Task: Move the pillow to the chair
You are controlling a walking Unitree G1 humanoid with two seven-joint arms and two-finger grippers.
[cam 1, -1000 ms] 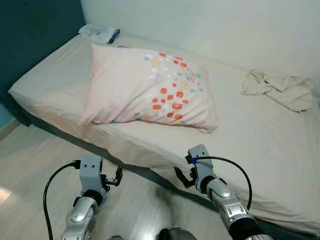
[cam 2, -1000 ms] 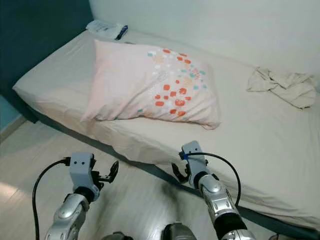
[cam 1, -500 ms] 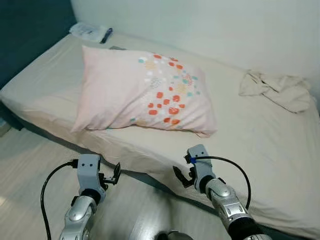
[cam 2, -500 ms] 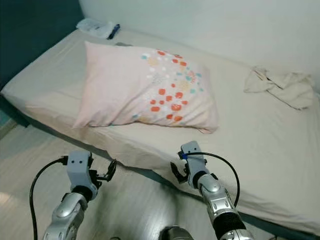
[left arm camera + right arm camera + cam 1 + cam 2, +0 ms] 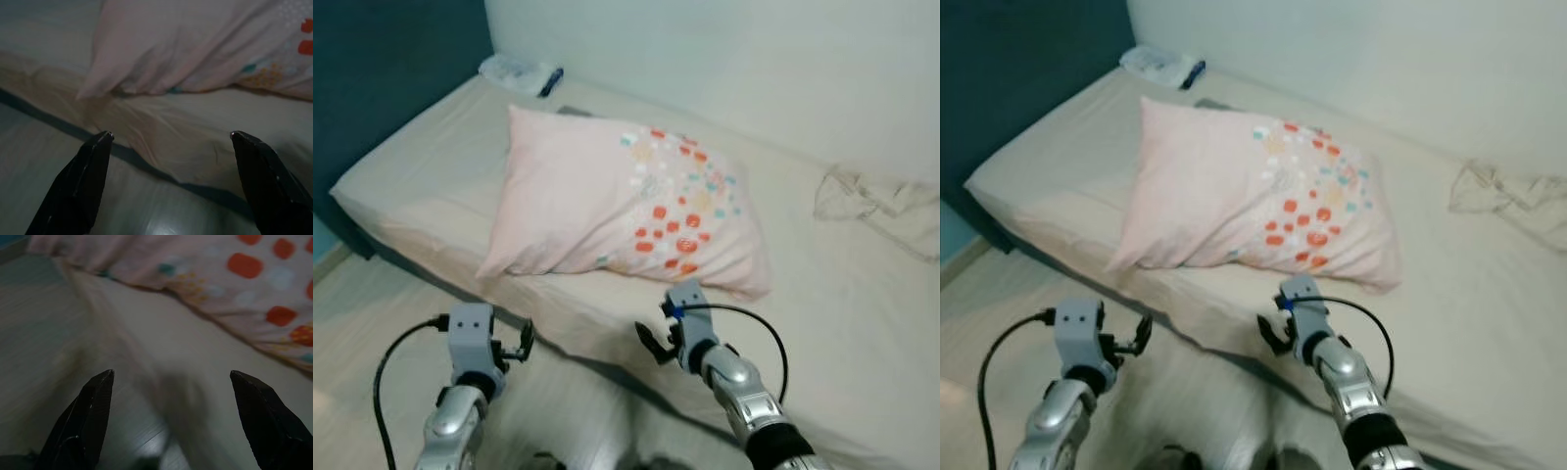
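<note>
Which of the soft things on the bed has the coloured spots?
The big pink pillow has them, orange and teal; the crumpled cloth near the wall is plain beige.

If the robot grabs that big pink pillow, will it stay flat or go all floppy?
Probably floppy: the pillow looks puffy and creased, so it would likely sag where it is not held. It seems light for its size. The cloth cover may bunch up between the open fingers of the left gripper and right gripper.
</note>
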